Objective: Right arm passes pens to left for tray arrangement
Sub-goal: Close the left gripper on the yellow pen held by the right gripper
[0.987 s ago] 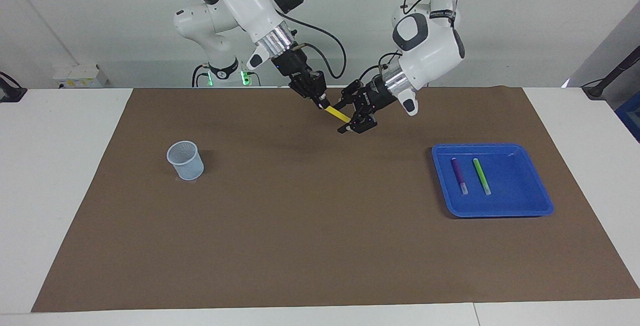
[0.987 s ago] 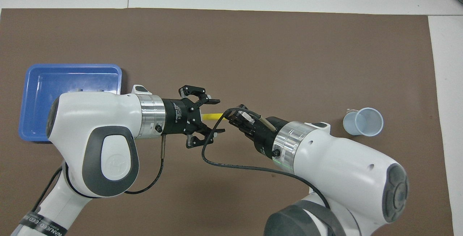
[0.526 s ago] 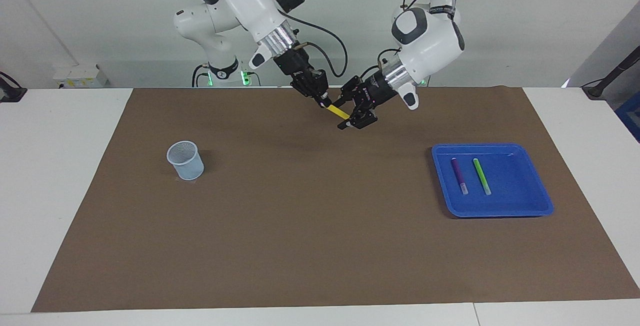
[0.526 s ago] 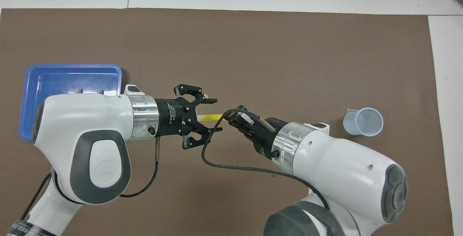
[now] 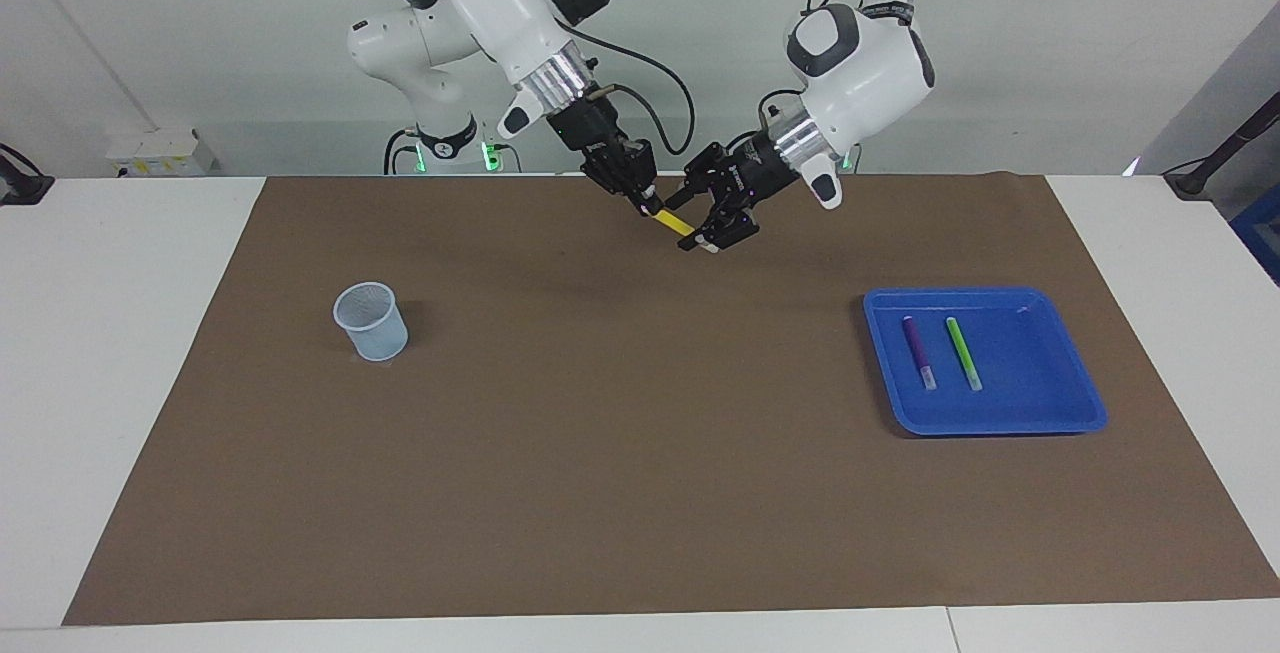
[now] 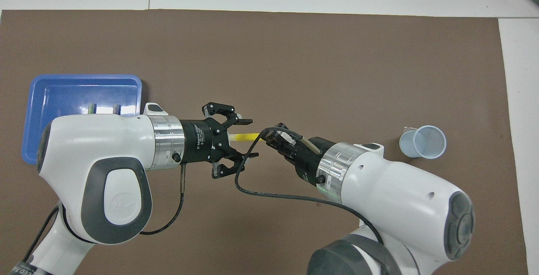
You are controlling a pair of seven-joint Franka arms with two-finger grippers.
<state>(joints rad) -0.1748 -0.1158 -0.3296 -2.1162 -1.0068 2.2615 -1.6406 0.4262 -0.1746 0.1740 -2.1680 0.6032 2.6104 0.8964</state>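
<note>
My right gripper (image 5: 648,205) is clamped tight on one end of the yellow pen (image 5: 672,223), holding it in the air over the mat (image 5: 600,453), on the robots' side of the middle. My left gripper (image 5: 718,229) sits around the pen's free end, fingers open with a gap each side, nothing gripped yet. To do this well I'd centre the pen between the left fingers, close squarely across the barrel, and let the right release only once the left feels firm, with no tugging while both hold.

The pen's long axis runs between the two grippers, sloping down from my right one, its free end pointing toward the tray (image 5: 1060,423) end of the table.

In the tray, purple pen (image 5: 919,352) and green pen (image 5: 964,353) lie side by side, apart, whitish ends away from the robots. The cup (image 5: 371,321) stands at the right arm's end.
</note>
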